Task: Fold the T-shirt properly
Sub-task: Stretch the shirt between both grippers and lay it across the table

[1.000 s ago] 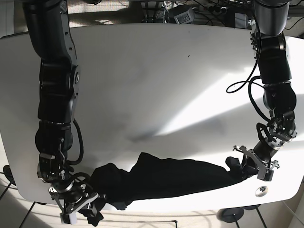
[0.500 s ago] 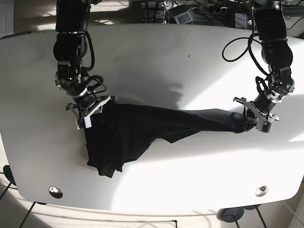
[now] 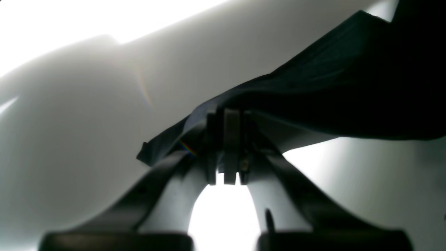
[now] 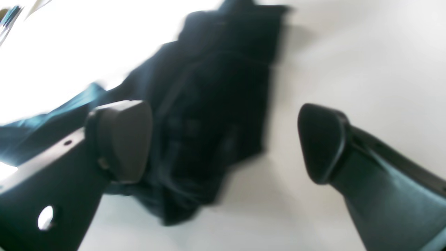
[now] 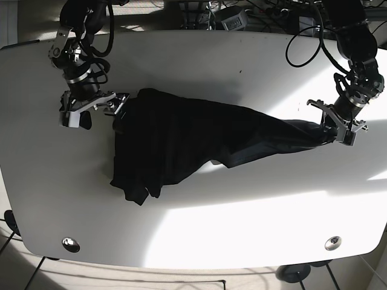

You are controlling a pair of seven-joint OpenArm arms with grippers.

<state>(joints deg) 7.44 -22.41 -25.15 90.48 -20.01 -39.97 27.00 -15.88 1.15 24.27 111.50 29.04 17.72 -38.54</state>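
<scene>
The black T-shirt [image 5: 181, 139] lies bunched across the white table [image 5: 242, 217], stretched into a long band toward the right. My left gripper [image 5: 332, 128] is shut on the shirt's right end. The left wrist view shows its closed fingertips [image 3: 224, 115] pinching a fold of the dark cloth [image 3: 331, 87] above the table. My right gripper [image 5: 95, 110] is open at the shirt's upper left edge. In the right wrist view its jaws [image 4: 226, 139] stand wide apart, with the crumpled shirt [image 4: 216, 87] blurred beyond them.
Cables and equipment [image 5: 233, 18] sit behind the table's far edge. Two round fittings [image 5: 71, 244] [image 5: 331, 243] are set near the front corners. Bright sunlight falls across the table's right and front parts.
Both arms have pulled the shirt farther back on the table. The right gripper has opened, let go of the cloth and shifted back. The left gripper still holds its end.
</scene>
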